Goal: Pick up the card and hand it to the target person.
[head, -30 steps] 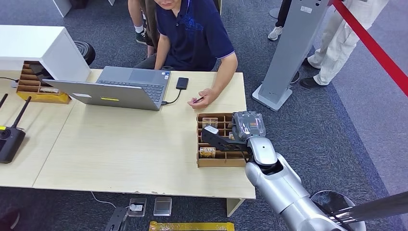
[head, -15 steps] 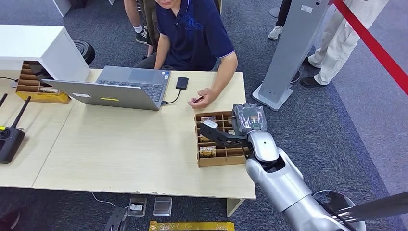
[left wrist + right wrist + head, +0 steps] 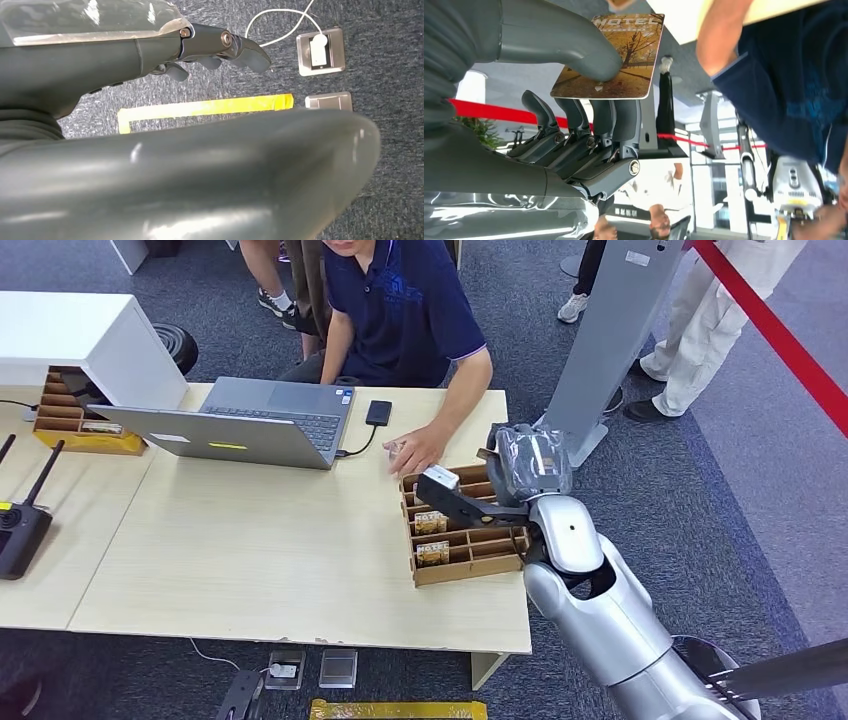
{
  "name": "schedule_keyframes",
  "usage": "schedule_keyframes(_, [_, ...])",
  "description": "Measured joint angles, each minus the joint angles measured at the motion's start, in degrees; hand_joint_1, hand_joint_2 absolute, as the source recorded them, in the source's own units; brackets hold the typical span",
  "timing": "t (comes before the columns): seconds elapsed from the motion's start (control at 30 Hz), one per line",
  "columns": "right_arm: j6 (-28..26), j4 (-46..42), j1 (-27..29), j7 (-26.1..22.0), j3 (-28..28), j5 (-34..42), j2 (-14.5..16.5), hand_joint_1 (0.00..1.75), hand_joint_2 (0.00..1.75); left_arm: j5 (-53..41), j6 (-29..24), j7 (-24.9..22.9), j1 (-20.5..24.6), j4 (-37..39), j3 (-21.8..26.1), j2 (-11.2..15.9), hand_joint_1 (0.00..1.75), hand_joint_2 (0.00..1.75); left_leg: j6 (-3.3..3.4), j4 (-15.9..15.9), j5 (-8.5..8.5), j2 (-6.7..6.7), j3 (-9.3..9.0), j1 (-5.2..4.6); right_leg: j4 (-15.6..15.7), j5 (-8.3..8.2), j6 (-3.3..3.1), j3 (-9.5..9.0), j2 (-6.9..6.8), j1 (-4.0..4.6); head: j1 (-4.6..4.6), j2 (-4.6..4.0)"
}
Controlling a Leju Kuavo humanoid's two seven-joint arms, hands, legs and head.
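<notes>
Beige table (image 3: 250, 540) bears a cardboard organizer (image 3: 462, 540); above it the right hand (image 3: 480, 508) pinches the card (image 3: 611, 55) between thumb and fingers.

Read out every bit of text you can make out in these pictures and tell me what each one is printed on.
"MOTEL": printed along one edge of the card, which the right hand pinches between thumb and fingers.
Print on the cards standing in the wooden organizer: "MOTEL".
Sign on the grey stand: too small to read.
Stickers on the laptop: blurred.
Chest print on the person's shirt: unreadable.
</notes>
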State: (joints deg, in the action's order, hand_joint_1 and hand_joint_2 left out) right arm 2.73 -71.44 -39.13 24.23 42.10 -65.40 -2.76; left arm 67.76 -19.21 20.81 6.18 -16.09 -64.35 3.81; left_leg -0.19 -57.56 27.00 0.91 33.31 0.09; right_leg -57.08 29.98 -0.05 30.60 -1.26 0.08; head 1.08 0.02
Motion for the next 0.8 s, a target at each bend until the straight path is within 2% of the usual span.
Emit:
schedule_keyframes(0.1, [-0.27,-2.47,-0.04,0.2,-0.91,-0.08,-0.87,1.55,1.75,-0.02,0.02,0.0,-0.02,0.0,0.14,-0.04,0.0,0.0,0.0,0.0,0.0,0.0,0.01,0.0,0.0,0.0,0.0,0.0,0.0,0.0,-0.01,0.0])
schedule_keyframes(0.33, [-2.86,-2.97,-2.82,-3.34,-1.99,0.32,-1.72,1.46,1.75,-0.46,0.38,0.0,-0.04,0.0,0.14,-0.19,0.0,0.0,0.0,0.0,0.0,-0.01,0.02,0.0,0.0,0.0,0.0,0.0,0.01,0.0,0.0,0.01])
schedule_keyframes(0.57, [-6.27,3.17,-7.49,-5.96,-1.94,1.2,-1.46,1.47,1.75,-1.08,0.52,0.0,-0.01,0.0,0.14,-0.22,0.0,0.0,0.0,0.0,0.0,-0.02,0.07,0.0,-0.01,0.0,0.0,0.0,0.01,0.0,0.0,0.01])
schedule_keyframes(0.8, [-7.45,11.11,-11.1,-9.33,-1.44,0.99,0.49,1.52,1.75,-1.33,0.54,0.0,0.05,0.0,0.14,-0.22,0.0,0.0,0.0,0.0,0.0,-0.02,0.1,0.0,-0.01,0.0,0.0,0.03,0.0,0.01,0.01,0.01])
